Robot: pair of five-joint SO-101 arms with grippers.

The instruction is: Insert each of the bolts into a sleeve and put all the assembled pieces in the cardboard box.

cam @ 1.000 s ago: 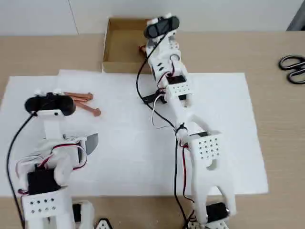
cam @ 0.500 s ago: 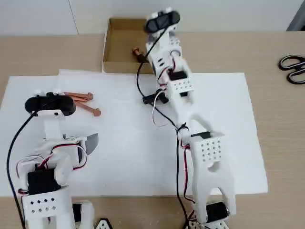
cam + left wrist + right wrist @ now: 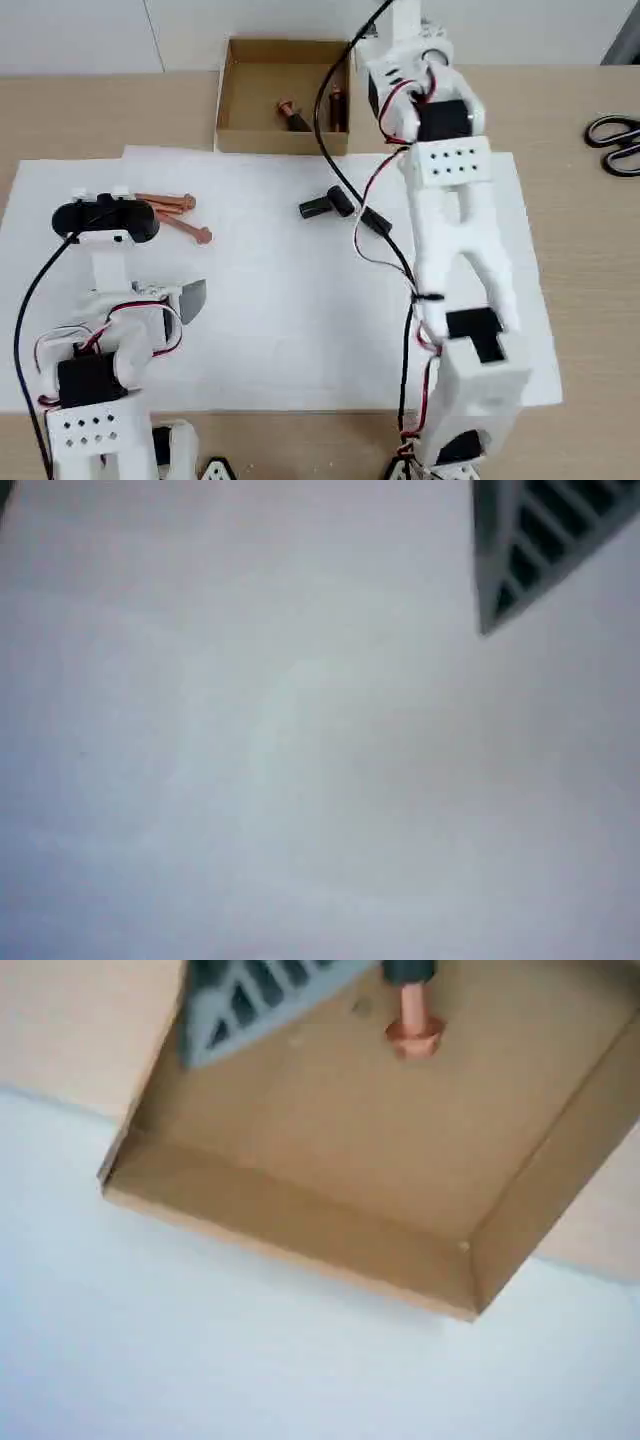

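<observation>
Two assembled pieces lie in the cardboard box (image 3: 232, 95). The right piece (image 3: 337, 108) runs near-to-far, and the left piece (image 3: 292, 114) slants with its head far-left. Loose bolts (image 3: 172, 204) lie roughly left-right on the paper (image 3: 270, 300), heads right. The right gripper (image 3: 240, 1005) hangs over the box and the left gripper (image 3: 190, 298) is near-left. I cannot tell whether either is open.

Cardboard box (image 3: 255, 95): shallow, brown and open-topped; you find it at the far edge of the white sheet (image 3: 280, 320), its front wall (image 3: 300, 1230) along that edge.
Assembled pieces: two lie on the box floor. The left piece (image 3: 291, 113) lies slanted and the right piece (image 3: 337, 108) nearly straight; the right wrist view shows a copper head below a dark sleeve (image 3: 412, 1010).
Loose bolts: copper-coloured, flat on the sheet; the far bolt (image 3: 165, 202) is just beside the slanted near bolt (image 3: 190, 231).
Loose sleeves: three short black tubes (image 3: 317, 208) (image 3: 342, 200), two touching at an angle, near the box front.
</observation>
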